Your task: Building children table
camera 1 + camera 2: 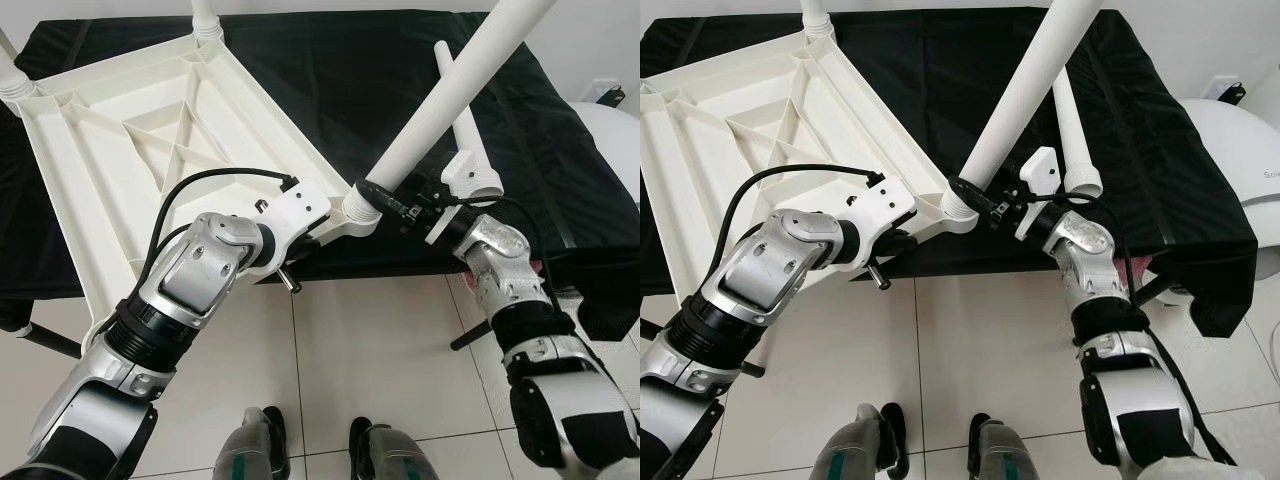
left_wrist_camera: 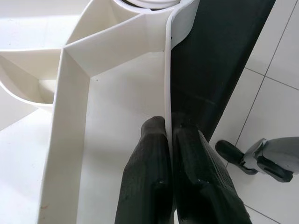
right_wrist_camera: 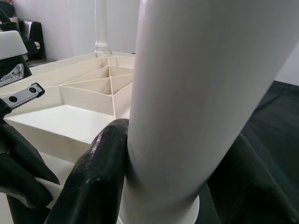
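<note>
With two legs already standing, the right gripper point(image 1: 992, 208), clamped on a white leg point(image 1: 455, 92), is seating it in the corner of the upturned tabletop point(image 1: 150, 130) while the left gripper point(image 2: 170, 154) is pinching its rim, a spare leg point(image 1: 1074, 135) waiting on the black-draped desk point(image 1: 400, 60) above white floor tiles point(image 1: 370, 350).

Upturned tabletop point(image 1: 150, 140) on cloth-covered table point(image 1: 400, 80), loose leg point(image 1: 462, 125) lying to its right

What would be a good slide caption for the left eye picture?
Left claw pinches the upturned white tabletop's rim while the right claw holds a white leg in its corner socket.
</note>
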Motion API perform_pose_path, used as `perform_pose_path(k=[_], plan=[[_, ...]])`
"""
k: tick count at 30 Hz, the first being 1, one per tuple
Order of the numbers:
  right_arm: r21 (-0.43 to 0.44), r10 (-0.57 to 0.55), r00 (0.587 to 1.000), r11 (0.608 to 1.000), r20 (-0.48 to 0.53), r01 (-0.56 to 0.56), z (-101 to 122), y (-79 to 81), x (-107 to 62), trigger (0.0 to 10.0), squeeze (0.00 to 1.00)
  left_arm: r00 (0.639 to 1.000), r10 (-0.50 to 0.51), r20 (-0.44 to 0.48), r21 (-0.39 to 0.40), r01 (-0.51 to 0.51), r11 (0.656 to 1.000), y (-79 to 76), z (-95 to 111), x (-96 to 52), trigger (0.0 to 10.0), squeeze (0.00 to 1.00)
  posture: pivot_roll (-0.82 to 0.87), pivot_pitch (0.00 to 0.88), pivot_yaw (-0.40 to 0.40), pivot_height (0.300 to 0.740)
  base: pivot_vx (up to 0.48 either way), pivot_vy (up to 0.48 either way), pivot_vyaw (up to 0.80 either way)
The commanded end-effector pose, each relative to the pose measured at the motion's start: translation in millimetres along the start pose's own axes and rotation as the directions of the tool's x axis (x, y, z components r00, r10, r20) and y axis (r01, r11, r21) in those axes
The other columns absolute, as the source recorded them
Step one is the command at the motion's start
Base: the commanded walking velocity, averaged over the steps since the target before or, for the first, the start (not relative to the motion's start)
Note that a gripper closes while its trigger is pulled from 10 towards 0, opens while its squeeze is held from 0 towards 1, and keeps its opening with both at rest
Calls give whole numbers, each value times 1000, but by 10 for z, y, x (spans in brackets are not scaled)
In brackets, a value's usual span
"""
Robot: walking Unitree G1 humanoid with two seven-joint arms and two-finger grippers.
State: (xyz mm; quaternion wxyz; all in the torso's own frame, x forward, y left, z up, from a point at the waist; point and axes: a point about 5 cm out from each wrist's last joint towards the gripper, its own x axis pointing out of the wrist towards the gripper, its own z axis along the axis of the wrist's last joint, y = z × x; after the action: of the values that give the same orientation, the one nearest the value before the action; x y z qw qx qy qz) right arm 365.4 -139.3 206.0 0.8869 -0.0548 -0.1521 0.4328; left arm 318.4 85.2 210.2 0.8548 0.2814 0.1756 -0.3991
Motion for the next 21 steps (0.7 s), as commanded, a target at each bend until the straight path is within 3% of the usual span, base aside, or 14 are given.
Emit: perform_pose_path(k=[1, 12, 21], plan=[[53, 13, 990, 999, -143, -6, -257, 30, -117, 10000, 0, 989, 135, 62, 32, -137, 990, 144, 137, -165, 10000, 0, -20, 176, -13, 740, 0, 0, 0], [40, 64, 985, 997, -159, -59, -170, -31, -8, 10000, 0, 988, 139, 65, 20, -141, 990, 137, 146, -157, 10000, 0, -20, 188, -24, 740, 0, 0, 0], [35, 59, 991, 998, -123, -55, -161, 11, 67, 10000, 0, 987, 144, 68, 16, -145, 989, 141, 152, -163, 10000, 0, -16, 190, -26, 740, 0, 0, 0]])
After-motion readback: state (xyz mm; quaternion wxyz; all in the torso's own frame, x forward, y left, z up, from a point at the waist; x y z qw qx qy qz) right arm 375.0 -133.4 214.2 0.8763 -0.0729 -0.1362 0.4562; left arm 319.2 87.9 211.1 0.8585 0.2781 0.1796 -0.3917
